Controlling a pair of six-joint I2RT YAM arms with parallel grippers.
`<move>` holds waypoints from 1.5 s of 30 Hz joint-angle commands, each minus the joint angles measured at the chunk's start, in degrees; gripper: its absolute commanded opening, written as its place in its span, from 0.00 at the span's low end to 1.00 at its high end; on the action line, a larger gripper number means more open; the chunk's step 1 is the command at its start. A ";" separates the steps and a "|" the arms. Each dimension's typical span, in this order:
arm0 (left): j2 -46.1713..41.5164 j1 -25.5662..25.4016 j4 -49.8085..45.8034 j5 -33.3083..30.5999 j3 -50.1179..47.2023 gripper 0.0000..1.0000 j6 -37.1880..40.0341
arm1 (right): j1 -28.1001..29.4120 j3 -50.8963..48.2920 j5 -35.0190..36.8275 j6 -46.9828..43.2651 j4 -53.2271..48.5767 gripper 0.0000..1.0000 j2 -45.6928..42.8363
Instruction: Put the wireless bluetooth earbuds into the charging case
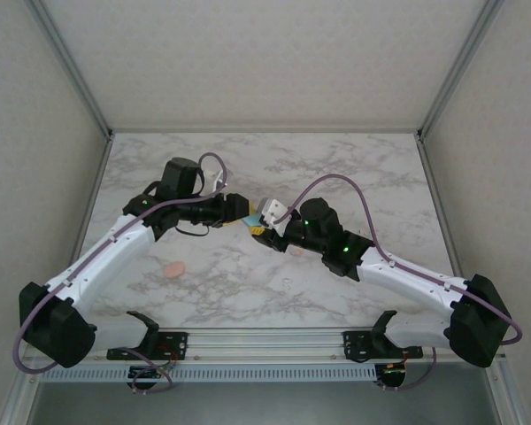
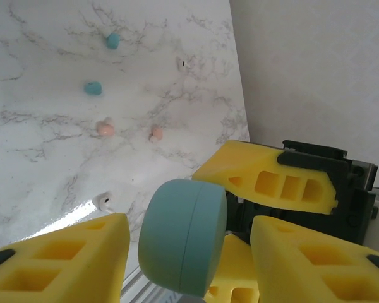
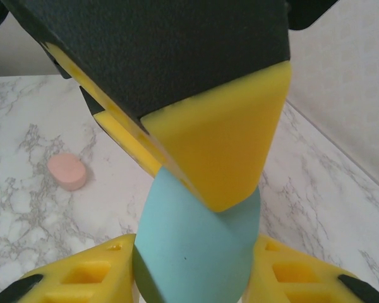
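A closed teal charging case (image 2: 183, 237) hangs above the table, where both grippers meet (image 1: 251, 221). My right gripper (image 3: 196, 265) is shut on it, its yellow pads pressing both sides of the case (image 3: 196, 240). My left gripper (image 2: 189, 252) straddles the same case, open, with a small gap at each pad. One left finger (image 3: 221, 139) crosses in front of the case in the right wrist view. On the marble lie two teal earbuds (image 2: 113, 40) (image 2: 93, 88) and two salmon-pink earbuds (image 2: 105, 129) (image 2: 156, 132).
A closed pink oval case (image 1: 173, 267) (image 3: 67, 171) lies on the marble table (image 1: 372, 177), left of centre and near the front. A tiny white piece (image 2: 104, 201) rests on the table near the left fingers. Grey walls close in the back and sides.
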 commanded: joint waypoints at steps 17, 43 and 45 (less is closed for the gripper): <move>-2.44 -0.72 9.63 -2.49 -0.92 0.15 -11.81 | -2.96 -6.30 4.68 6.98 12.78 0.65 -8.07; -7.09 -1.04 24.55 -3.79 -6.97 0.14 -30.36 | -15.60 4.13 -27.34 8.26 11.51 0.69 0.09; -7.22 -1.04 24.46 -4.16 -6.79 0.14 -30.36 | -15.48 5.03 -28.60 8.00 10.91 0.68 1.08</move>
